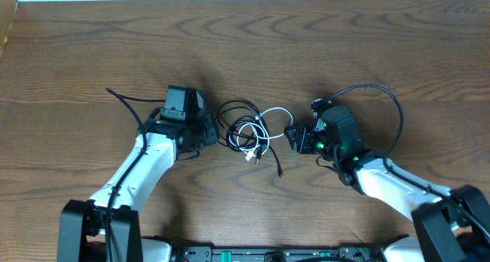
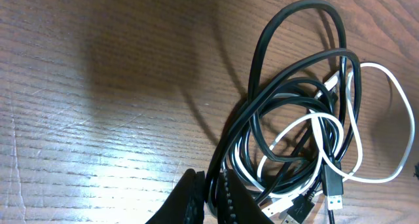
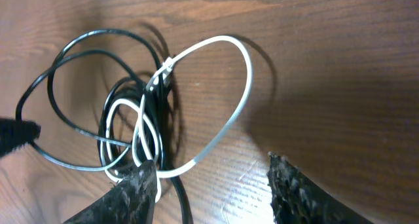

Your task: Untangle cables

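1. Left gripper [image 2: 211, 196] - jaws almost together, and they look clamped on a black cable [image 2: 219, 165], though the view's cramped.
2. Cables [image 1: 249, 133] - a black-and-white tangle between the two grippers.
3. Right gripper [image 3: 213, 164] has its jaws apart, with the white loop [image 3: 250, 80] lying loose.

Light falls softly from above. On the table [image 2: 98, 171], a pale glare sits in the lower left of the left wrist view, with a broad shadow above it. The cables [image 2: 294, 139] cast soft shadows; the lower edges are blurred.
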### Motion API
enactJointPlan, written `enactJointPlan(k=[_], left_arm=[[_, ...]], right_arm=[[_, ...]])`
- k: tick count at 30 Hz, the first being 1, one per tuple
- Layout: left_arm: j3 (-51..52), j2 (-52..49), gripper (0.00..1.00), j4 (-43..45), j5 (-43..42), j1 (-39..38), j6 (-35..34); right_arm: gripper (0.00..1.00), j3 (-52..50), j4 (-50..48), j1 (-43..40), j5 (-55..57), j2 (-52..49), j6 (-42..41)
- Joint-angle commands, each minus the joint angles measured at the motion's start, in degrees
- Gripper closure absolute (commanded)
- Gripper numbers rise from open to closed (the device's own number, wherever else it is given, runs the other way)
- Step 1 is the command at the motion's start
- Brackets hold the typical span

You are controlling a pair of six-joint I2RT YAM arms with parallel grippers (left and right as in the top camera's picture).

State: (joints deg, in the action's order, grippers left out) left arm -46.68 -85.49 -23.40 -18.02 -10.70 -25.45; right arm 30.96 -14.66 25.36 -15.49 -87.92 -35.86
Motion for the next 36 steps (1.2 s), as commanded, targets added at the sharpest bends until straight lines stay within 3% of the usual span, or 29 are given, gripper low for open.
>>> enactJointPlan(k=[1, 2, 5, 8, 13, 16, 21, 24, 28, 36], left_arm=[[0.5, -0.5, 0.87, -0.2, 0.7, 0.0, 0.5], [0.5, -0.5, 0.83, -0.2, 0.5, 0.0, 0.5], [0.5, -0.5, 0.52, 0.9, -6.3, 0.0, 2.9], [0.5, -0.2, 0.43, 3.9, -10.5, 0.0, 6.9], [0.5, 1.3, 0.4, 16.3, -9.0, 0.0, 7.8], [0.5, 1.1, 0.4, 16.7, -2.0, -0.7, 7.9], [0.5, -0.2, 0.43, 17.0, -2.3, -4.2, 7.9], [0.5, -1.4, 0.44, 18.3, -1.5, -7.9, 12.2], [0.5, -4.9, 0.44, 18.9, 7.5, -10.3, 12.6], [0.5, -14.1, 0.45, 22.8, 3.1, -10.3, 12.7]], right_arm=[[0.5, 0.2, -2.8, 0.6, 0.8, -3.2, -3.4], [0.51, 0.2, -3.8, 0.6, 0.8, -4.2, -3.3], [0.53, 0.2, -5.2, 0.6, 0.8, -6.3, -3.6], [0.54, 0.2, -5.3, 0.6, 0.8, -7.4, -3.6], [0.55, 0.2, -5.3, 0.6, 0.5, -7.6, -3.5], [0.55, 0.2, -5.3, 0.6, 0.3, -7.6, -3.5], [0.55, 0.2, -5.3, 0.6, 0.3, -7.6, -3.5], [0.56, 0.2, -5.3, 0.6, 0.0, -7.6, -3.5], [0.56, 0.2, -5.3, 0.6, -0.3, -7.6, -3.5], [0.56, 0.2, -5.2, 0.6, -0.6, -7.6, -3.5]])
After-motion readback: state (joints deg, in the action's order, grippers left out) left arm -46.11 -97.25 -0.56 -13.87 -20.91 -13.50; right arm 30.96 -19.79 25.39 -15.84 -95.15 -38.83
